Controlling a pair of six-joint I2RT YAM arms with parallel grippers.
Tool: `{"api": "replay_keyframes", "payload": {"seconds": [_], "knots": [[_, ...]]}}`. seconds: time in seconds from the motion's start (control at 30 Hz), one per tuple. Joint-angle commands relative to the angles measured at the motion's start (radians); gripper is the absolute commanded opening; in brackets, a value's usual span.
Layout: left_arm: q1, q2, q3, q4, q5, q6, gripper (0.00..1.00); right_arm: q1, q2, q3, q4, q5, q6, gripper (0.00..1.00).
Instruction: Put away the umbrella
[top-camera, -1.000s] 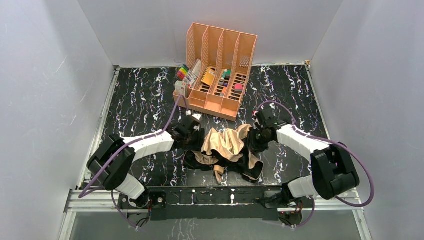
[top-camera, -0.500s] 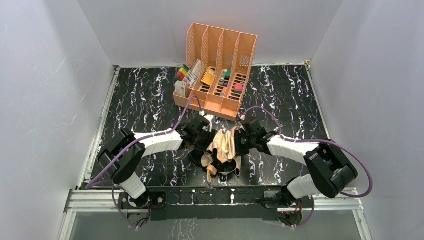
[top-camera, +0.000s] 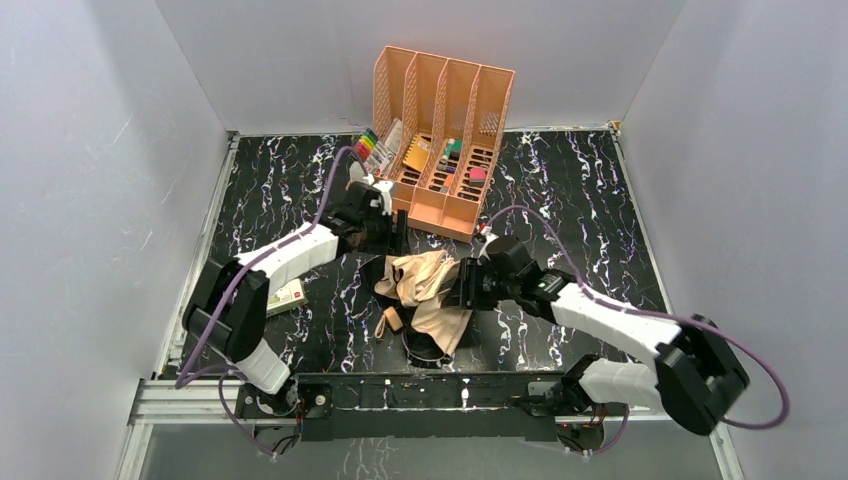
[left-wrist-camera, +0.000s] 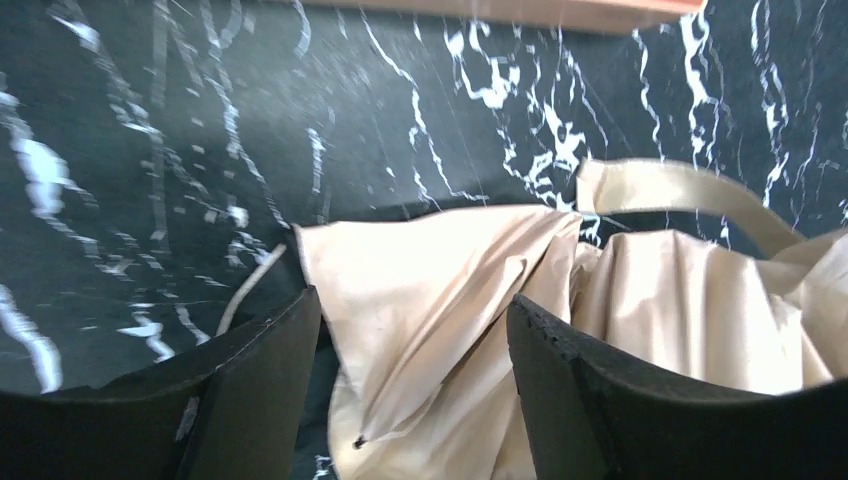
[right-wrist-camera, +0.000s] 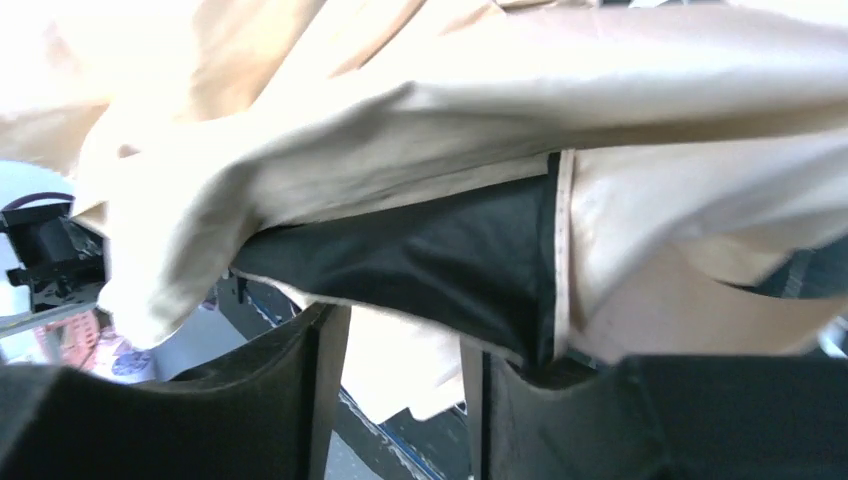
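The umbrella (top-camera: 425, 285) lies crumpled on the black marbled table (top-camera: 580, 200), tan fabric up with black showing underneath, and a black loop pokes out at its near edge. My left gripper (top-camera: 395, 228) hovers just behind its far-left corner, open, with tan fabric (left-wrist-camera: 440, 270) spread on the table beyond its jaws (left-wrist-camera: 412, 300). My right gripper (top-camera: 462, 285) presses into the umbrella's right side. Its fingers (right-wrist-camera: 405, 330) stand apart, open, and the tan and black fabric (right-wrist-camera: 430, 250) drapes over their tips.
A peach file organizer (top-camera: 440, 180) holding small items stands at the back, close behind my left gripper. Coloured markers (top-camera: 365, 148) sit at its left end. A small cream box (top-camera: 287, 297) lies by my left forearm. White walls enclose the table.
Both grippers have opened wider. My left gripper pulled back toward the organizer, off the umbrella. My right arm reached further left, and the umbrella shifted left and lies flatter.
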Motion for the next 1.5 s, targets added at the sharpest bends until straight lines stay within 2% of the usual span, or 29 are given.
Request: {"api": "replay_keyframes", "payload": {"seconds": [0.0,0.13,0.23,0.33,0.43,0.63,0.87,1.03,1.2,1.27,1.4,1.47], "knots": [[0.047,-0.123,0.069,-0.103,-0.026,0.081,0.68,0.003,-0.162,0.075,-0.289,0.139,-0.105,0.55],[0.076,-0.229,0.037,-0.153,-0.079,0.065,0.70,0.002,-0.282,0.134,-0.485,0.288,-0.135,0.63],[0.083,-0.327,-0.019,-0.196,-0.117,0.023,0.70,0.001,-0.315,0.184,-0.585,0.382,-0.162,0.62],[0.085,-0.429,-0.087,-0.248,-0.146,-0.032,0.69,0.000,-0.285,0.207,-0.634,0.378,-0.198,0.56],[0.084,-0.530,-0.174,-0.283,-0.139,-0.101,0.67,0.002,-0.246,0.176,-0.585,0.280,-0.238,0.49],[0.076,-0.725,-0.362,-0.272,-0.072,-0.269,0.66,0.017,-0.207,0.009,-0.284,0.137,-0.203,0.47],[0.072,-0.728,-0.440,-0.166,0.003,-0.316,0.66,0.156,-0.092,-0.112,0.127,0.225,-0.032,0.44],[0.072,-0.659,-0.368,-0.172,-0.045,-0.222,0.68,0.251,0.087,-0.080,0.377,0.293,0.033,0.44],[0.074,-0.610,-0.240,-0.219,-0.083,-0.127,0.70,0.266,0.216,-0.035,0.654,0.167,0.048,0.48],[0.075,-0.624,-0.226,-0.235,-0.088,-0.112,0.71,0.266,0.218,0.011,0.629,0.155,0.016,0.50],[0.074,-0.717,-0.261,-0.260,-0.052,-0.124,0.74,0.267,0.113,0.111,0.290,0.314,0.013,0.57],[0.074,-0.770,-0.294,-0.277,-0.029,-0.165,0.76,0.267,0.034,0.099,0.190,0.378,-0.005,0.60]]}}
